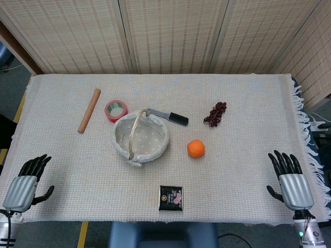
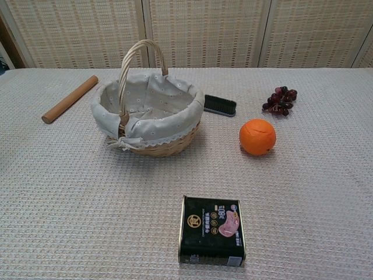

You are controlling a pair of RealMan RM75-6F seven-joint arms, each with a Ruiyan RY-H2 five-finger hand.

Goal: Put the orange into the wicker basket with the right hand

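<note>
Right now the orange point(image 1: 196, 148) sits on the cloth-covered desk point(image 1: 248, 196) just to the right of the wicker basket point(image 1: 140, 136), apart from it and untouched. Beyond the orange lies a bunch of dark grapes point(image 1: 215, 114), and nearer the robot than the orange, slightly to its left, rests a black tin point(image 1: 171, 198). A grey-handled brush point(image 1: 169, 117) lies behind the basket's rim, with a roll of red tape point(image 1: 116, 110) and a wooden rolling pin point(image 1: 89, 110) further to the basket's left. The right robot hand point(image 1: 291, 178) hovers over the desk's near right corner, well apart from the orange, released with fingers spread and holding nothing; the left robot hand point(image 1: 28, 178) hovers likewise released over the near left corner. The orange looks firm, round and moderately light, with a dimpled skin that should give fair grip, though it will likely roll if nudged from one side. A wrap from above, fingers and thumb on opposite sides of its widest girth, seems the safest hold. The basket's upright handle point(image 2: 133, 61) arches over the lined opening, so the drop probably needs to come in beside it.
</note>
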